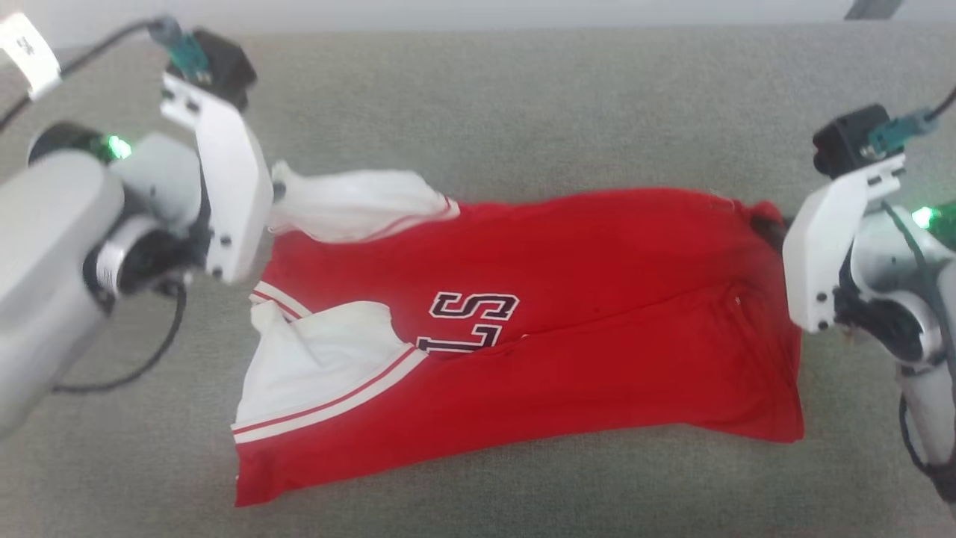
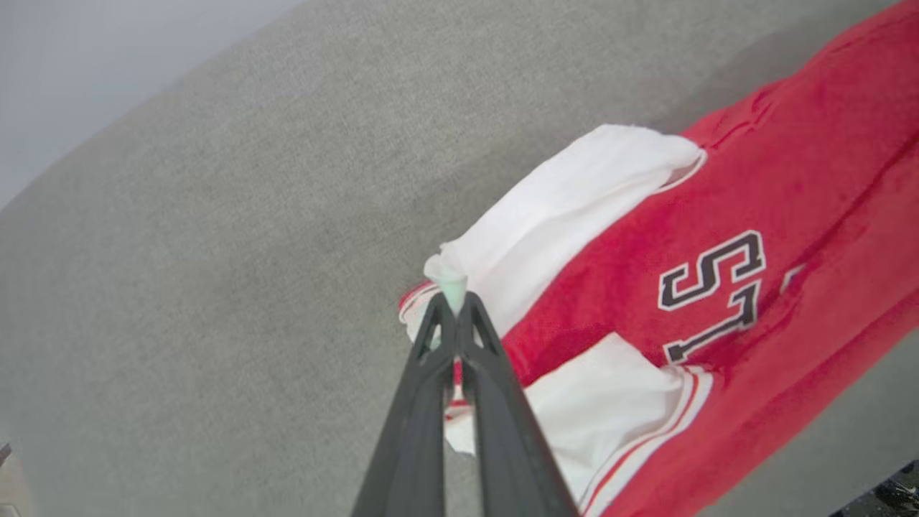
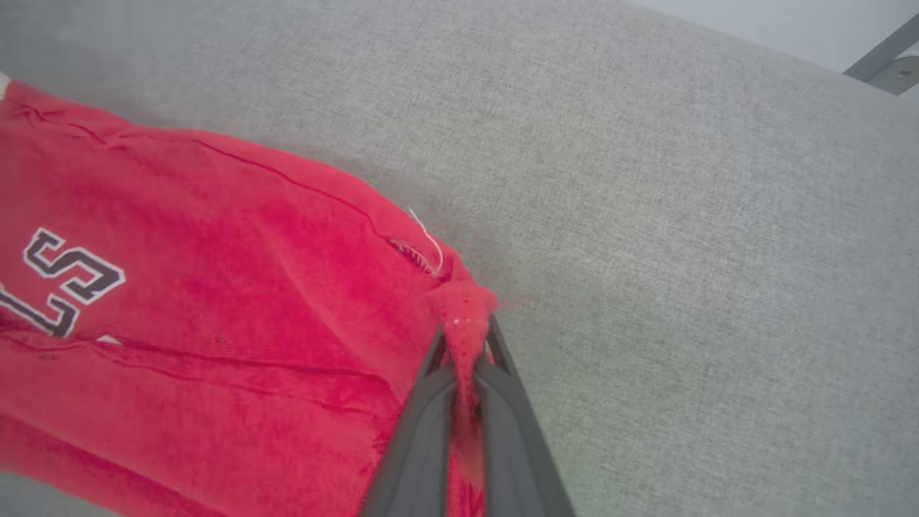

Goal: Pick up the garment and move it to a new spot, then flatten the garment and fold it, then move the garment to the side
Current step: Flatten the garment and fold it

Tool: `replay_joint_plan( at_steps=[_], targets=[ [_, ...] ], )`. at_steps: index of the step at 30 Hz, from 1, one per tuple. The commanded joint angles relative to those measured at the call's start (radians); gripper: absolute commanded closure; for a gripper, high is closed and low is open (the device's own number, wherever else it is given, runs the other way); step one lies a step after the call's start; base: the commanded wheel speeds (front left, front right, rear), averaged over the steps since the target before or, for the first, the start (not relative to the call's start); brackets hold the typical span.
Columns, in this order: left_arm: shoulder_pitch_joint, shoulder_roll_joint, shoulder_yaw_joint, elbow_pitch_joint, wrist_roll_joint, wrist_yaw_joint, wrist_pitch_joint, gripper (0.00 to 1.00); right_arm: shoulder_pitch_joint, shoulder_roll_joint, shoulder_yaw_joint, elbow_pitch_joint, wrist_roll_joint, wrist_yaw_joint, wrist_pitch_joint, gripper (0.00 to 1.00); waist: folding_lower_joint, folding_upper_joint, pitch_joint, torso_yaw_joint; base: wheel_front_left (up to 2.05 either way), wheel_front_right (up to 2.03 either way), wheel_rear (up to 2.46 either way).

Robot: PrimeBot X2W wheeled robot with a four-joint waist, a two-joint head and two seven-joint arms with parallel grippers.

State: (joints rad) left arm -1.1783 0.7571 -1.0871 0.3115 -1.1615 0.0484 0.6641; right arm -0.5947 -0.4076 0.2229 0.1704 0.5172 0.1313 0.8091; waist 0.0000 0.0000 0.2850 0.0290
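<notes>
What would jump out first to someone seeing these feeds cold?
The red jersey T-shirt, black white-outlined lettering showing, stretches across the middle of the grey fabric surface. The left gripper is shut on its white sleeve at one end, and the right gripper is shut on a red hem corner at the other.

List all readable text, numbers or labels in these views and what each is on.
"S": black white-outlined letter on the red jersey-style T-shirt with white sleeves, lying sideways in the head view.
Second character beside it: cut off by a fold, could be "T" or "1", cannot tell.
White tag on the black cable: dark marks, too blurred to read.
Nothing else is legible.
</notes>
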Motion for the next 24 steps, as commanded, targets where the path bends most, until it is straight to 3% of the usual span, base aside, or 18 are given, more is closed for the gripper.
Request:
replay_joint_plan(
  at_steps=[1,6,11,14,20,21,22,23,24],
  targets=[
    [0.04,0.035,-0.001,-0.075,-0.008,0.04,0.013,1.0,0.039,-0.008,-0.01,-0.032,0.006,-0.001,0.017,1.0,0.0,0.0,-0.021,0.014,0.0,0.0,0.0],
    [0.133,0.134,-0.012,-0.301,-0.02,0.153,0.027,1.0,0.128,-0.025,-0.037,-0.108,0.023,-0.001,0.072,1.0,0.0,0.0,-0.044,0.019,0.0,0.0,0.0],
    [0.226,0.189,-0.026,-0.426,-0.049,0.231,0.015,1.0,0.209,-0.027,-0.065,-0.144,0.037,-0.001,0.11,1.0,0.0,0.0,-0.056,0.019,0.0,0.0,0.0],
    [0.279,0.202,-0.036,-0.448,-0.059,0.256,-0.004,1.0,0.24,-0.018,-0.084,-0.14,0.029,-0.001,0.107,1.0,0.0,0.0,-0.058,0.018,0.0,0.0,0.0],
    [0.376,0.175,-0.054,-0.385,-0.113,0.266,-0.048,1.0,0.259,0.015,-0.08,-0.075,0.017,-0.001,0.08,1.0,0.0,0.0,-0.068,0.011,0.0,0.0,0.0],
    [0.383,0.168,-0.055,-0.371,-0.108,0.256,-0.064,0.86,0.256,0.019,-0.077,-0.064,0.015,-0.001,0.074,1.0,0.0,0.0,-0.07,0.011,0.0,0.0,0.0],
    [0.383,0.168,-0.055,-0.371,-0.108,0.256,-0.064,0.86,0.256,0.019,-0.077,-0.064,0.015,-0.001,0.074,1.0,0.0,0.0,-0.07,0.011,0.0,0.0,0.0],
    [0.396,0.155,-0.05,-0.353,-0.118,0.245,-0.082,0.7,0.253,0.023,-0.073,-0.053,0.012,-0.001,0.065,0.96,0.0,0.0,-0.074,0.011,0.0,0.0,0.0],
    [0.407,0.148,-0.052,-0.337,-0.122,0.234,-0.095,0.55,0.25,0.023,-0.067,-0.044,0.011,-0.001,0.057,0.65,0.0,0.0,-0.078,0.012,0.0,0.0,0.0]
  ],
)
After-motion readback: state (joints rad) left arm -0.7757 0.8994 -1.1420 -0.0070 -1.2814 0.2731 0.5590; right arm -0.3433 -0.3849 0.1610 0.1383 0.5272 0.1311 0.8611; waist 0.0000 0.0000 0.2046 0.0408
